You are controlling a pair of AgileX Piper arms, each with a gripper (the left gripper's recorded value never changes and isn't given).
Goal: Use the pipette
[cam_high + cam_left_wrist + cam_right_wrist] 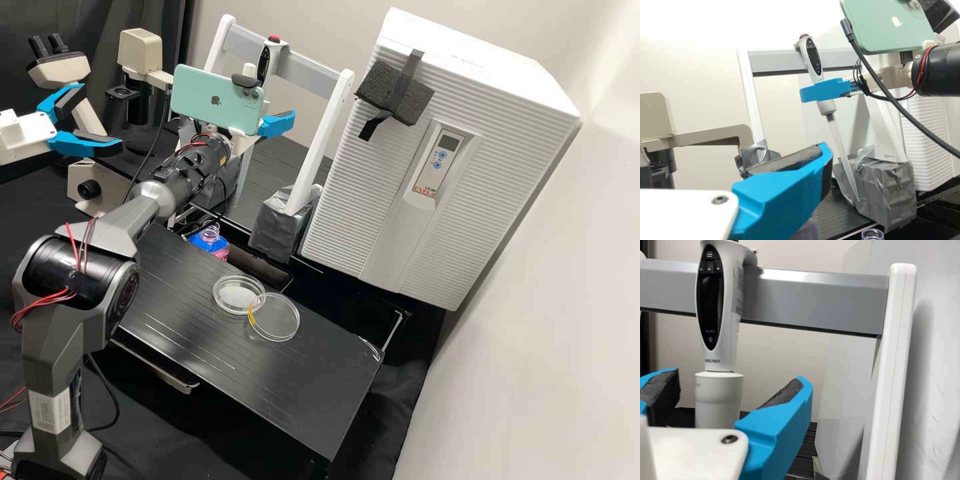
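Observation:
A white pipette (720, 315) with a dark display hangs upright on the bar of a white stand (320, 133) at the back of the bench. My right gripper (735, 390) is open around the pipette's lower barrel, one blue finger on each side with a gap. From the left wrist view the pipette (815, 65) has a long clear tip pointing down, with the right gripper's blue finger (825, 91) against its barrel. My left gripper (100, 117) is open with nothing in it at the far left, by the microscope (87, 173).
Two clear petri dish halves (238, 293) (275, 317) lie on a black platform (267, 373) mid-bench. A bottle of pink liquid (212, 240) stands behind it. A big white ribbed instrument (440, 153) fills the right. Grey tape wraps the stand's foot (283, 223).

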